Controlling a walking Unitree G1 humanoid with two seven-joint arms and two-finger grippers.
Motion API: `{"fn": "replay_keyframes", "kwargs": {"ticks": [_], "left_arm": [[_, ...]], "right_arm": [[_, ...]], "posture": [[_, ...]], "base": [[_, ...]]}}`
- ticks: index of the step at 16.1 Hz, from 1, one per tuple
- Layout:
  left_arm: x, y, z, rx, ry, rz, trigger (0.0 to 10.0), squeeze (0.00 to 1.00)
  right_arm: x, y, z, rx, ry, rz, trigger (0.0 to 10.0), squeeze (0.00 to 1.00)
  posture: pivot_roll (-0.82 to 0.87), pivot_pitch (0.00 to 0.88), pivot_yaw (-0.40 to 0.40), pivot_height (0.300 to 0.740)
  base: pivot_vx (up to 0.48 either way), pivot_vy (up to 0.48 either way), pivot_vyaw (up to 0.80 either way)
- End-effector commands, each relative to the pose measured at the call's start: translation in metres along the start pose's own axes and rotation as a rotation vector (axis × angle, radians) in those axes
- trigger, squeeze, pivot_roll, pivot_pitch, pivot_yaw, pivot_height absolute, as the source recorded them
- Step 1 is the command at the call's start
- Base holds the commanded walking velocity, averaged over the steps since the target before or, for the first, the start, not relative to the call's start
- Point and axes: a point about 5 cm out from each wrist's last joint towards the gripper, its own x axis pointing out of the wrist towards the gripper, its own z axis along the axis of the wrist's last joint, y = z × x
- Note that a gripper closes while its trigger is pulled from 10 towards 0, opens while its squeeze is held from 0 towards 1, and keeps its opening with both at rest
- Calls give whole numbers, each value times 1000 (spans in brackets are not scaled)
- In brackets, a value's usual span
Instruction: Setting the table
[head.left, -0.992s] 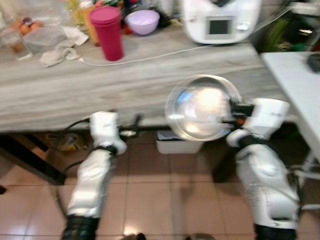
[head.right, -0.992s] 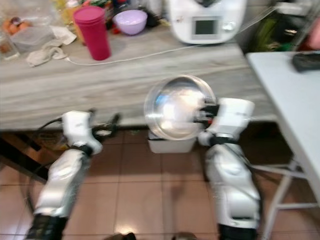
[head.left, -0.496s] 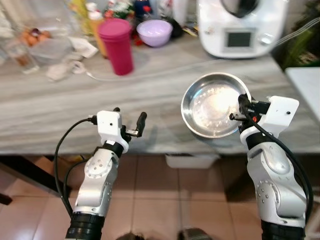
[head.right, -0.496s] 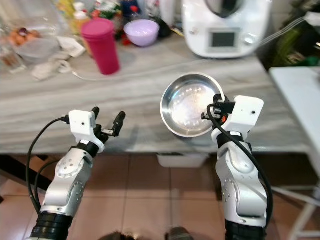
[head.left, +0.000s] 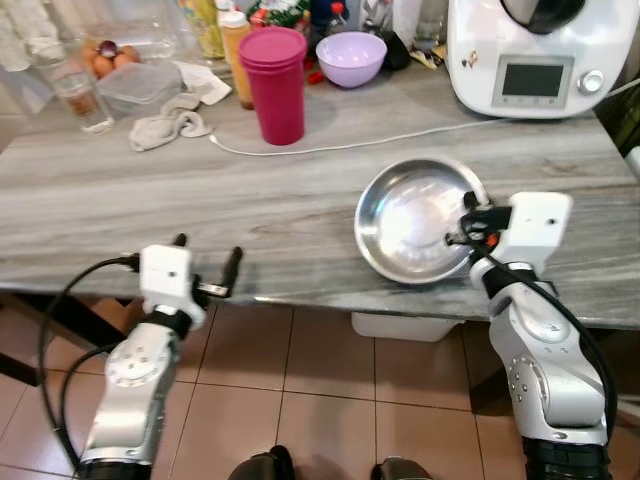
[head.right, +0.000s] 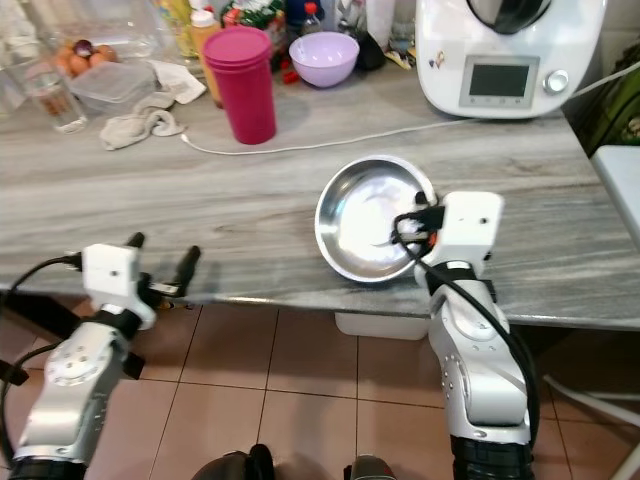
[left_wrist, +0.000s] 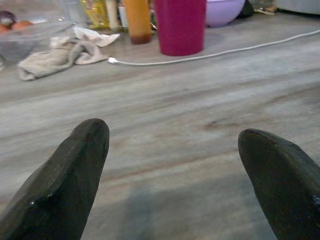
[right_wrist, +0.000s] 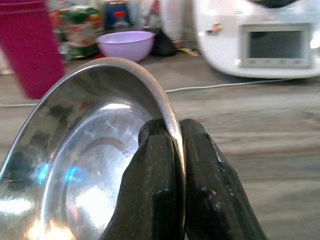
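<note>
Two grippers work at a grey wooden table (head.left: 200, 215): on the left, our left gripper (head.left: 207, 268) hovers at the near edge, fingers spread and empty, facing a stack of magenta cups (head.left: 277, 85). On the right, our right gripper (right_wrist: 172, 165) pinches the rim of a steel bowl (head.left: 415, 220), tilted above the tabletop. To finish well, we judge we should level the bowl, lower it flat, then release.

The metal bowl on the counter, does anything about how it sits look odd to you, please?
Yes. The metal bowl sits tilted near the counter's front edge, because the right gripper pinches its rim. Its far side appears raised, so it isn't resting flat.
</note>
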Motion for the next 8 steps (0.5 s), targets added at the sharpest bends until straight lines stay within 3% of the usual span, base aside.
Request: {"fn": "replay_keyframes", "kwargs": {"ticks": [1,4,8], "left_arm": [[-4,-1,2,7,-10,-25,10000,0],[-9,-12,1,-15,-11,-110,10000,0],[-13,-26,-2,-63,2,-206,10000,0]], "right_arm": [[2,4,-2,15,7,45,10000,0],[8,2,-10,115,51,7,10000,0],[23,10,-24,266,80,8,10000,0]], "posture": [[-231,182,51,740],[-233,185,46,740],[-226,187,47,740]], "base": [[0,0,0],[0,0,0],[0,0,0]]}}
